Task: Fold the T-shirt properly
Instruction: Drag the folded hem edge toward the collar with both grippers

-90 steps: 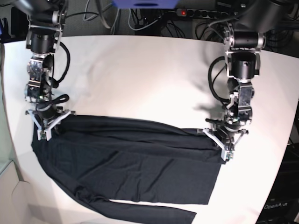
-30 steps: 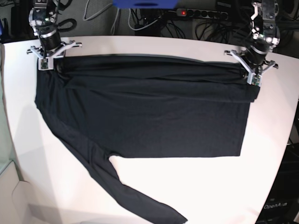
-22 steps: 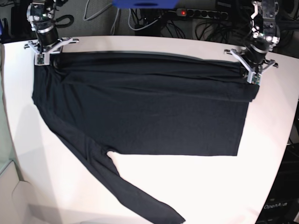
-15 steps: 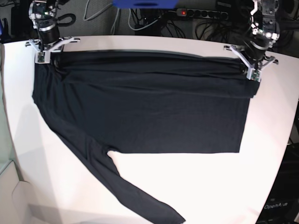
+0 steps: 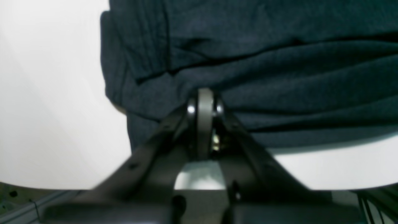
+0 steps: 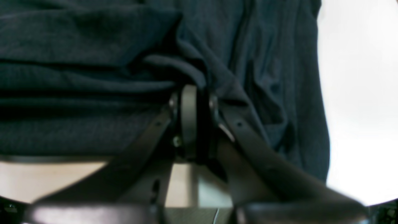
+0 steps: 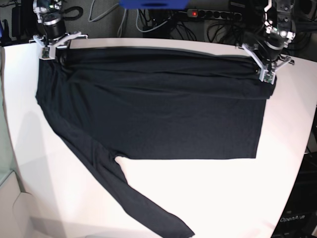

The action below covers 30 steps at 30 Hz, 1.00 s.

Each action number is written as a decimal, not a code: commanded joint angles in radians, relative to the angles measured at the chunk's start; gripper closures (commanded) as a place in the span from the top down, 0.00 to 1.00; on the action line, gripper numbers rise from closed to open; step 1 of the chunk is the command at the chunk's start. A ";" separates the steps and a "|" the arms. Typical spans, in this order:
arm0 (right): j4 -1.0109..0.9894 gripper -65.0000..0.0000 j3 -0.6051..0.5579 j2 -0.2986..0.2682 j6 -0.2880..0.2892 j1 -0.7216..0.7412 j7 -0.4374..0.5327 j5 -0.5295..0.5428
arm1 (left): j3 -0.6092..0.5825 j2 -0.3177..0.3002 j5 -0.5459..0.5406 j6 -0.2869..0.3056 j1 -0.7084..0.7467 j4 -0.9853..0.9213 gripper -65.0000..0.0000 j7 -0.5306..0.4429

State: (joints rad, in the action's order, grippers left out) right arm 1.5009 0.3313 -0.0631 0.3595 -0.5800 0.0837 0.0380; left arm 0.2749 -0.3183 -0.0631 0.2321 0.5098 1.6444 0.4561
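Note:
The black T-shirt lies spread flat across the white table, its folded upper edge stretched along the far side. One long sleeve trails diagonally toward the near edge. My left gripper, at the far right in the base view, is shut on the shirt's upper right corner. In the left wrist view its fingers pinch bunched fabric. My right gripper, at the far left, is shut on the upper left corner. Cloth gathers around its tips in the right wrist view.
Behind the table's far edge run cables and a power strip with a red light. A blue object hangs over the far middle. The table's right edge curves inward near dark equipment.
Both grippers have carried the shirt's upper edge from mid-table to the far edge, drawing body and sleeve along. In the last half second it slid a little farther back.

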 commanded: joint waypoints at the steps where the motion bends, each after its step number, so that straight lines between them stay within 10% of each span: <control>1: -0.009 0.01 -0.004 0.006 0.029 -0.013 -0.118 -0.037 | 0.004 -0.009 0.001 0.002 0.006 0.026 0.00 -0.003; 19: 0.134 0.02 -0.002 0.007 0.031 -0.005 -0.127 -0.039 | 0.128 0.038 0.001 0.003 0.006 0.115 0.00 -0.003; 30: 0.252 0.42 0.047 0.027 0.031 -0.008 -0.126 -0.039 | 0.129 0.035 -0.001 0.003 0.008 0.182 0.00 -0.003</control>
State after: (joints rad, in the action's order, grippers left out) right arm 1.7344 0.3763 -0.0364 0.3885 -0.5831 -0.0711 -0.0139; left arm 0.3969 -0.2695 -0.0593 0.2398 0.5167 1.8080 0.4725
